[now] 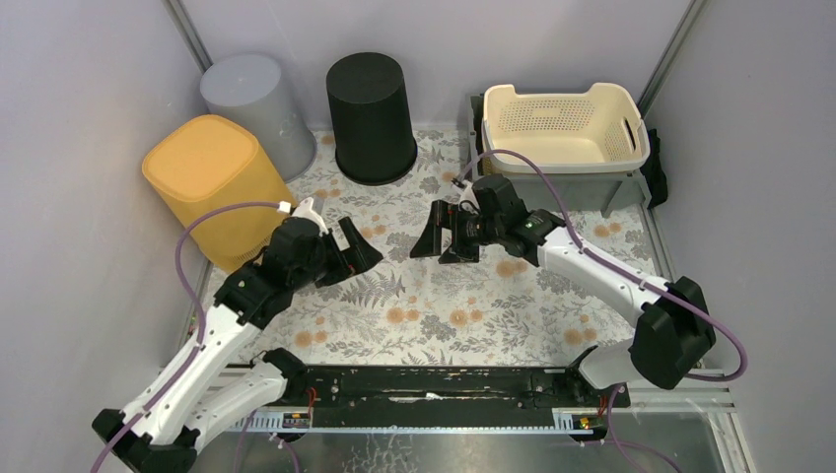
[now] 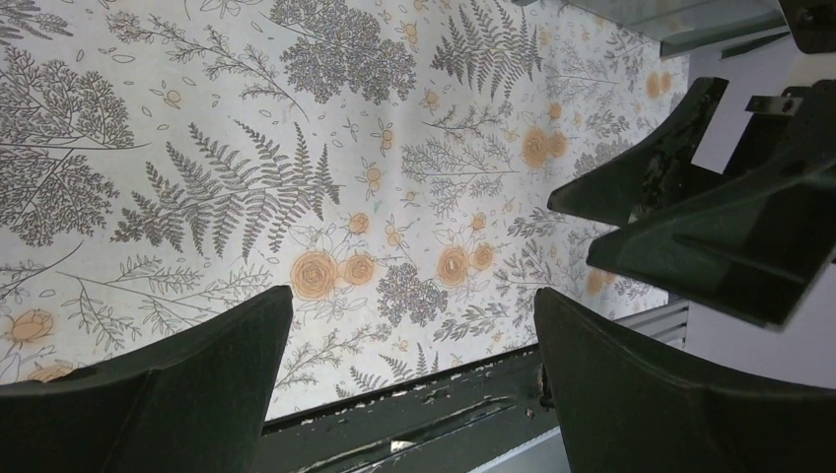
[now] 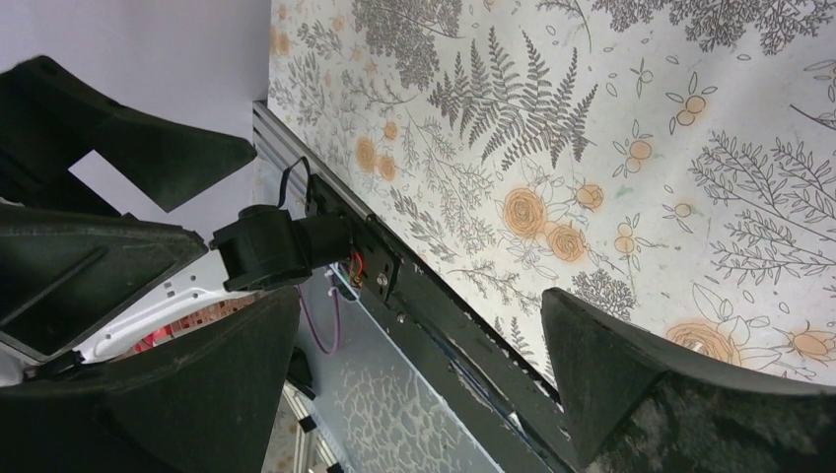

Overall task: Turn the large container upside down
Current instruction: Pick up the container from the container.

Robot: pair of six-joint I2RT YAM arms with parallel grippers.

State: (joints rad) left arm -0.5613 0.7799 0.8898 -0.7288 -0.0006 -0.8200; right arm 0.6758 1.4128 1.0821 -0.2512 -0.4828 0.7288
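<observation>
The large container (image 1: 567, 123) is a cream perforated basket with handle slots. It stands open side up at the back right, nested in a grey crate (image 1: 552, 187). It shows in neither wrist view. My left gripper (image 1: 355, 251) (image 2: 414, 325) hovers open over the flowered mat at centre left, with nothing between its fingers. My right gripper (image 1: 442, 236) (image 3: 419, 335) hovers open at centre, facing the left one across a small gap, and is empty. It sits just in front of the crate's left corner. Each wrist view shows the other gripper's fingers (image 2: 710, 217) (image 3: 99, 197).
Three bins stand bottom up along the back left: a yellow one (image 1: 207, 187) beside my left arm, a grey one (image 1: 251, 103) and a black one (image 1: 370, 113). Walls close in on both sides. A black rail (image 1: 434, 384) runs along the near edge.
</observation>
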